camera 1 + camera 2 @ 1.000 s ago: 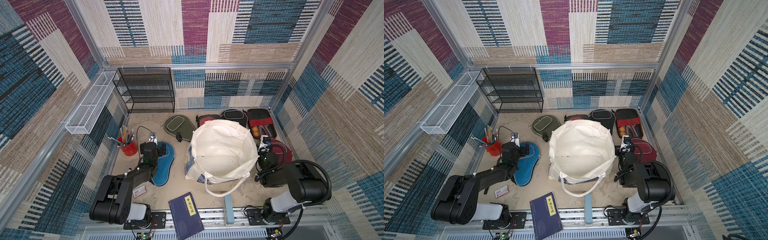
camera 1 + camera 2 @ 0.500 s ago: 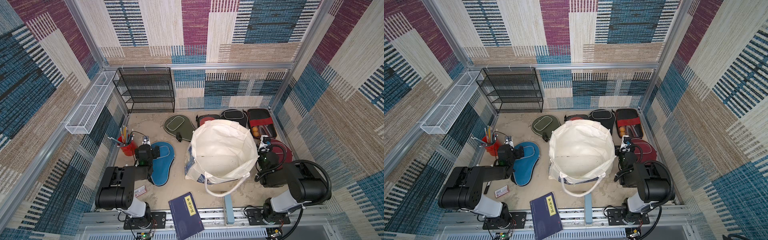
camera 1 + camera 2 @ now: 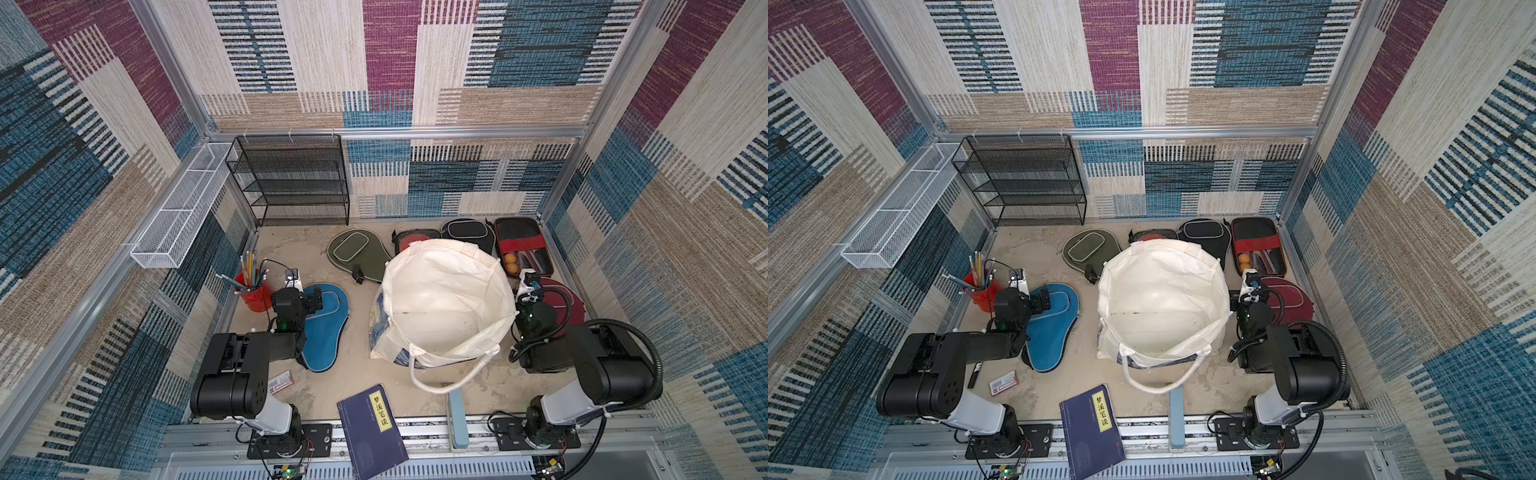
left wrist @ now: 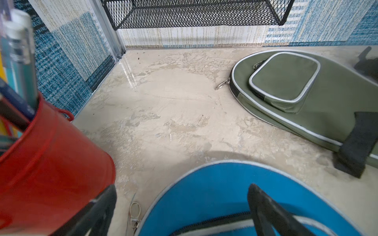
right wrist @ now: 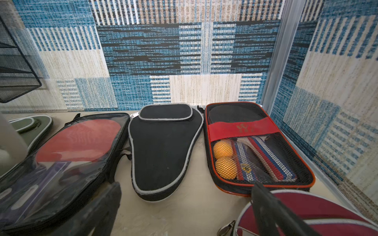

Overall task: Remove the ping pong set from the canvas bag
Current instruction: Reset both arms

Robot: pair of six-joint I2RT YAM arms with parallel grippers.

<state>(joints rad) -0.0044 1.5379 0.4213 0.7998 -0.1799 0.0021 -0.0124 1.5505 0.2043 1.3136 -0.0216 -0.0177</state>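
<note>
Left gripper [image 4: 182,189] and right gripper [image 5: 187,187] stand spread, empty. The ping pong set [image 5: 163,147] lies on the table [image 3: 291,249] around the canvas bag [image 3: 449,291]; its cases look light, soft-padded, best pinched at an edge.

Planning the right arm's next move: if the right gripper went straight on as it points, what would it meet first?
Hard to say; the black paddle case lies flat just ahead of the open right gripper, but depth is unclear, so it might meet the case or pass over it.
</note>
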